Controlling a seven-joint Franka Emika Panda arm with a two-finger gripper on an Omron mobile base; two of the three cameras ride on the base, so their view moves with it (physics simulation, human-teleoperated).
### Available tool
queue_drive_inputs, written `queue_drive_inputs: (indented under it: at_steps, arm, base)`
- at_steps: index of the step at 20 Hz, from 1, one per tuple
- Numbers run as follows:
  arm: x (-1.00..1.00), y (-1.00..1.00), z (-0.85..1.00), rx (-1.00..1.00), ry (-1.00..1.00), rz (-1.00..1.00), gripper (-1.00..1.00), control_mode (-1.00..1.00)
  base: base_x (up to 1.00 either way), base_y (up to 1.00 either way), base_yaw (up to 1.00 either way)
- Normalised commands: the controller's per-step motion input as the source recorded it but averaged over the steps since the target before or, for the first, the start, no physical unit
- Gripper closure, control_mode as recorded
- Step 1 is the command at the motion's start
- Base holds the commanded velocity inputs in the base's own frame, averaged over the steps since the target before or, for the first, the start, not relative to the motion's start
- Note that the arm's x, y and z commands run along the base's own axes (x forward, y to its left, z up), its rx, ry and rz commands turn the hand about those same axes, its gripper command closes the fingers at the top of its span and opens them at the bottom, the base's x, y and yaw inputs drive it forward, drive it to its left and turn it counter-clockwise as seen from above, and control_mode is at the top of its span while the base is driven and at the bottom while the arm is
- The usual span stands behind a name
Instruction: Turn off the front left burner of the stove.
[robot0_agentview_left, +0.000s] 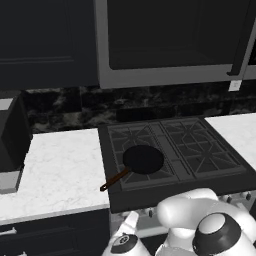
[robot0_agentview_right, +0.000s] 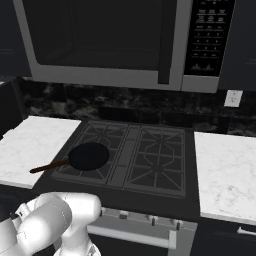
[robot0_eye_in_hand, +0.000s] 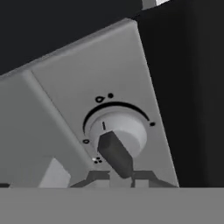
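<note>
Left base view: the stove (robot0_agentview_left: 175, 150) sits between 2 white marble counters (robot0_agentview_left: 60, 170), its dark grated top facing up. The front left burner (robot0_agentview_left: 145, 170) carries a round black frying pan (robot0_agentview_left: 143, 159) whose brown handle (robot0_agentview_left: 114, 180) juts out toward the left counter. Above hangs the grey microwave (robot0_agentview_left: 170, 45). The white arm (robot0_agentview_left: 200, 220) bends down in front of the stove's front edge.

Right base view: the same stove (robot0_agentview_right: 130, 155) with the pan (robot0_agentview_right: 89, 155) on the front left burner (robot0_agentview_right: 87, 165). Along the silver front panel (robot0_agentview_right: 145, 222) runs a row of small knobs (robot0_agentview_right: 123, 214). The arm (robot0_agentview_right: 55, 220) drops below that panel at the lower left.

Hand view: a pale round knob (robot0_eye_in_hand: 117, 133) fills the middle of the tilted silver panel (robot0_eye_in_hand: 87, 87) — a dark arc with small marks curves around its upper side. The gripper (robot0_eye_in_hand: 118, 179) sits right at the knob; the dark bar across the knob's face is its own grip, and the fingertips show below it at the bottom edge of the view. How wide the jaws stand, I cannot tell.
</note>
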Motion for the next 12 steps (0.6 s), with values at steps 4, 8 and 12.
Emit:
queue_drive_inputs:
  at_steps: [4, 8, 12]
  arm:
    - [0.42, -0.46, 0.0, 0.72, -0.14, -0.49, 1.0, -1.0]
    - [0.25, -0.5, 0.0, 0.71, -0.16, -0.39, 1.0, -1.0]
    - [0.18, -0.49, 0.12, 0.62, -0.28, -0.35, 1.0, -1.0]
  base:
    - [0.0, 0.0, 0.0]
    - [0.0, 0.0, 0.0]
    - [0.0, 0.0, 0.0]
